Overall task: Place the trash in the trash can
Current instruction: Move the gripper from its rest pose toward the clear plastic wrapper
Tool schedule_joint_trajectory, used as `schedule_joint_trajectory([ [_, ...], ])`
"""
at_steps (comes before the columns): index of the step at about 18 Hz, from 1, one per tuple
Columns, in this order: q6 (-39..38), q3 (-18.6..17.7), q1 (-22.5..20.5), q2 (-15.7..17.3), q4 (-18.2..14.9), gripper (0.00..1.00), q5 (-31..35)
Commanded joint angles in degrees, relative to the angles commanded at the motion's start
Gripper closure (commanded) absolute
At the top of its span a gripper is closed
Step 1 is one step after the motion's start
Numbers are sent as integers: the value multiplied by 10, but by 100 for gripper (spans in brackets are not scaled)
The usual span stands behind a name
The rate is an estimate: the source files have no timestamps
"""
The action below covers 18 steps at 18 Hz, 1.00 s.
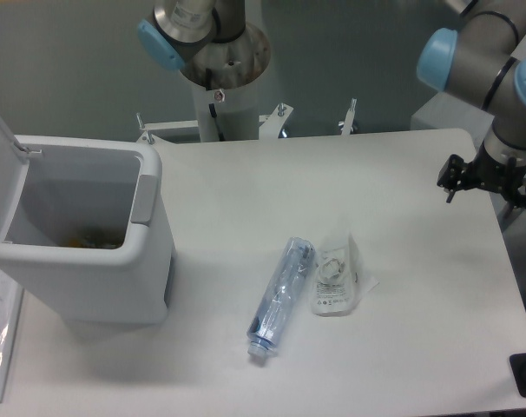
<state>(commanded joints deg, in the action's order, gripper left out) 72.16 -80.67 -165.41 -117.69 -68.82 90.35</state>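
I see nothing binned yet: the bottle and pouch lie side by side mid-worktop, well apart from the open trash can. My pincer hovers far right, empty; whether it is parted I cannot tell.

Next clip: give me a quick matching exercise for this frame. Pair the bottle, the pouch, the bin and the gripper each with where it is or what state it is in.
Things:
1. plastic bottle
2. pouch
3. trash can
4. gripper

Places or states:
A. lid flipped open, at the table's left side
B. in the air over the table's right edge, holding nothing
C. lying flat, blue cap toward the near edge
D. lying flat, just right of the bottle

Pairs: 1-C, 2-D, 3-A, 4-B
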Motion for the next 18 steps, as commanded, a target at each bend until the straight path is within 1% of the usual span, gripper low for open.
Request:
schedule_joint_trajectory([
  [4,-10,-30,2,-4,1,0,2],
  [6,-29,-46,3,-3,18,0,0],
  [7,-43,-53,15,-4,42,0,0],
  [9,-63,-63,39,-14,104,0,1],
  [10,-72,-68,47,-17,125,0,1],
  [15,-91,-84,76,-17,128,0,-2],
  [18,-99,-102,87,-12,127,0,-2],
])
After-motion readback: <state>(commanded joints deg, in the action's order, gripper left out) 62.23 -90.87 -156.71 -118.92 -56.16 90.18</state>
